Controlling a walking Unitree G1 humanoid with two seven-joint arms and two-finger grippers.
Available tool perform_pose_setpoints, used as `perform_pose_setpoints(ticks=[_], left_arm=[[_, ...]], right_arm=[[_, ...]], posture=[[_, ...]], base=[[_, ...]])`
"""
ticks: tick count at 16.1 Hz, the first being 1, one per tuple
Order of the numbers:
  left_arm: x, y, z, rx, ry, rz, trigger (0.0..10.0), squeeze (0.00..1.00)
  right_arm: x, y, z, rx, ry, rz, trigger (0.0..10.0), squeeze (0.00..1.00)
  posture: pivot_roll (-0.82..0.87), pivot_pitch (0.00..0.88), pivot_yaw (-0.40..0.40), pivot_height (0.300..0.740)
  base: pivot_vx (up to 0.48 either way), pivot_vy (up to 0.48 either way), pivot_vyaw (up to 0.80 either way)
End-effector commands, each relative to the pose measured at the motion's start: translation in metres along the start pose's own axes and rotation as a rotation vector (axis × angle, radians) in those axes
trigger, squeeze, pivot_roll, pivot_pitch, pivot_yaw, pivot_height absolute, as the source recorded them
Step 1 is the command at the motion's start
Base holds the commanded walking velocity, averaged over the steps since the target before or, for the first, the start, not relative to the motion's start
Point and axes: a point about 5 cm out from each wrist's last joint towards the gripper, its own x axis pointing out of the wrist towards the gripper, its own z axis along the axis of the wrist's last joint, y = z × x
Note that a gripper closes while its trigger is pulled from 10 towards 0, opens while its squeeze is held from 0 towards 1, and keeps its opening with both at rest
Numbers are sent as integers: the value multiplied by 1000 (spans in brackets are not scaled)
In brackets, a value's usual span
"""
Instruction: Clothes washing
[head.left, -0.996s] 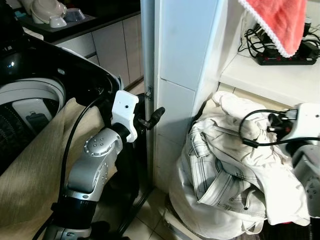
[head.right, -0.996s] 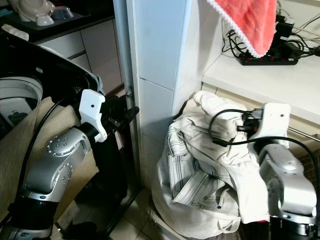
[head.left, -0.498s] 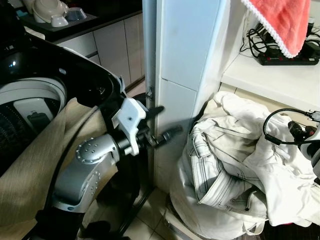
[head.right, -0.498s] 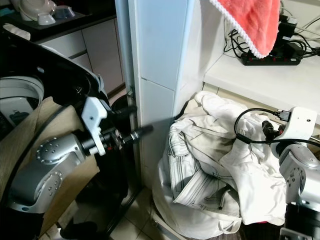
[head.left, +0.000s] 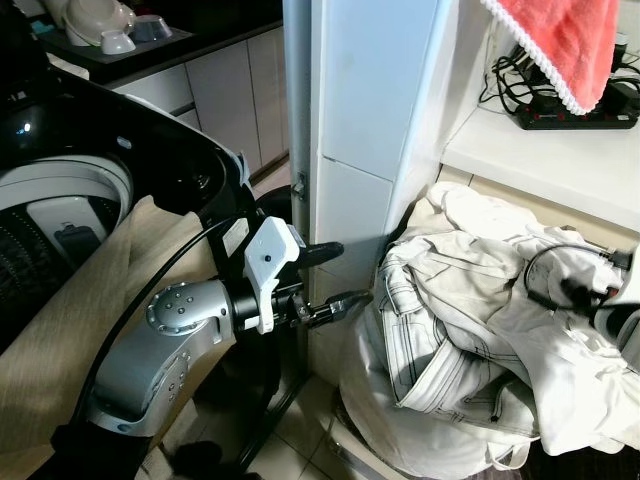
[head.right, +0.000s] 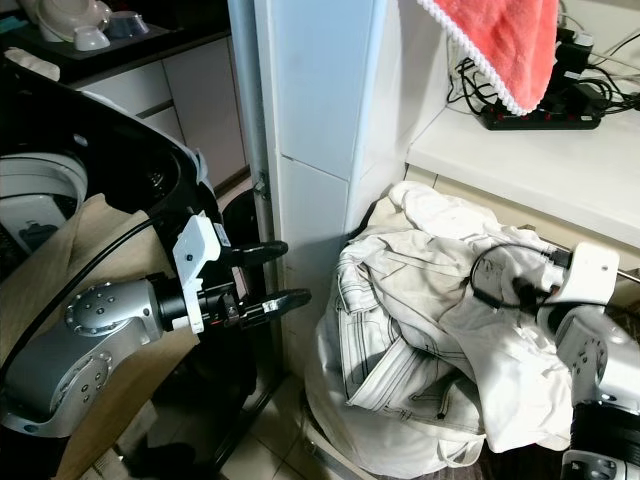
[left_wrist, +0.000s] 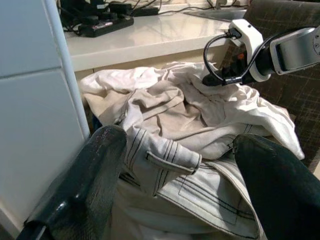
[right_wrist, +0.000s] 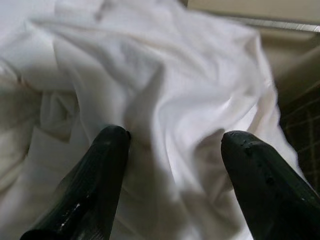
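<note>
Left end effector (head.right: 283, 273), fingers parted, points toward the white clothes pile (head.right: 420, 330).

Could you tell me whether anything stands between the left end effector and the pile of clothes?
Nothing visible does. The left end effector is open beside the tiled pillar, aimed at the clothes, with only open air between them.

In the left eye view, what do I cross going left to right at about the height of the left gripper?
Washing machine tub → beige cloth draped over its edge → left arm → left gripper, fingers open → pile of white clothes → right gripper, open, down on the white fabric.
</note>
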Motion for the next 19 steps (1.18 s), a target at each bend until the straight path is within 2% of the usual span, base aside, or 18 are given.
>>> perform_pose_setpoints(ticks=[1, 2, 3, 19], left_arm=[[1, -3, 2, 3, 2, -24, 10000, 0], [1, -4, 2, 0, 2, -26, 10000, 0], [1, -6, 3, -20, -7, -49, 10000, 0], [0, -5, 5, -32, -11, -50, 10000, 0]], right_arm=[[0, -3, -1, 15, 7, 1, 7765, 0], [0, -3, -1, 20, 6, 7, 627, 0], [0, -3, -3, 37, 5, 23, 0, 0], [3, 3, -4, 19, -42, 69, 0, 0]], posture=[[-78, 0, 3, 740], [-78, 0, 3, 740], [-80, 0, 5, 740], [-79, 0, 9, 740]], base=[[0, 0, 0], [0, 0, 0], [0, 0, 0], [0, 0, 0]])
